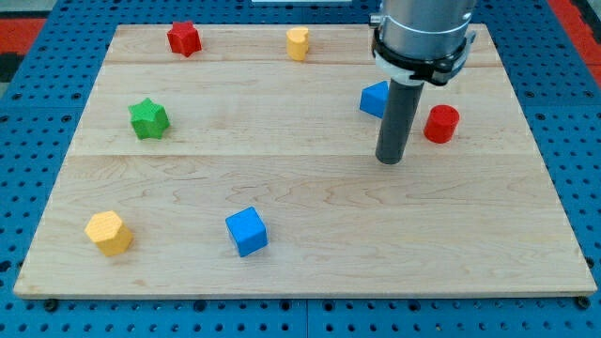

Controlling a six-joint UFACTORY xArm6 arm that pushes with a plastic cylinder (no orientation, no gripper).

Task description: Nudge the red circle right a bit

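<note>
You have one camera only, so no second view overlaps it. It sits in front of the bench [310, 244], raised and tilted downward, facing across the wooden top toward its far edge at the view's top. The side edges converge upward, which shows you the slant. It stands near enough that the board nearly fills the picture, with a rim of blue pegboard [38, 56] around it. The arm [420, 33] enters from the view's top, cropped above its collar.
</note>
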